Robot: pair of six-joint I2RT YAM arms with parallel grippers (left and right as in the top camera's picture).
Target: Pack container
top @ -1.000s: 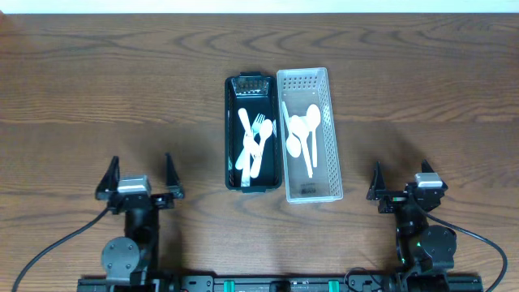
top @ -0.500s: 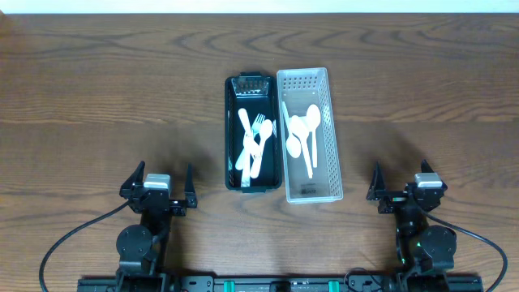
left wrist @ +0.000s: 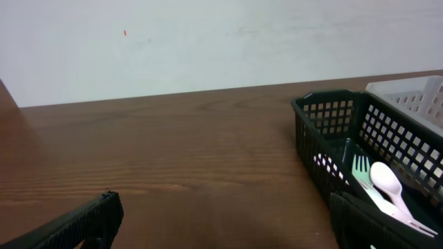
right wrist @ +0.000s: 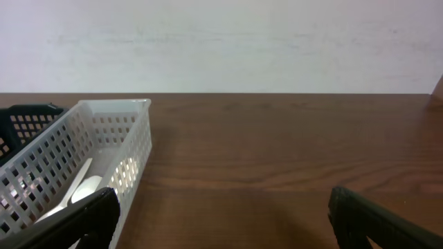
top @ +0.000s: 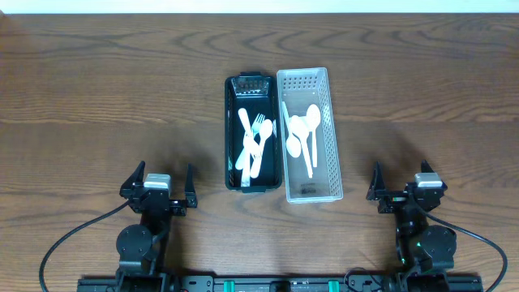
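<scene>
From above, white plastic spoons (top: 304, 134) lie in the white basket (top: 312, 191), which touches the right side of the black basket (top: 229, 138) holding forks (top: 259, 123). They look light, stiff and slippery; pinch one by its thin handle.

Left wrist: left fingers (left wrist: 76, 225) spread wide, empty.

Right wrist: right fingers (right wrist: 76, 218) spread, empty.

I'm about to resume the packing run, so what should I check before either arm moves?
1. Left gripper open and empty: ok.
2. Right gripper open and empty: ok.
3. Black lattice plastic basket upright, white plastic cutlery inside: ok.
4. White perforated plastic basket beside it, white plastic spoons inside: ok.
5. What remains to be packed: cannot tell.
</scene>
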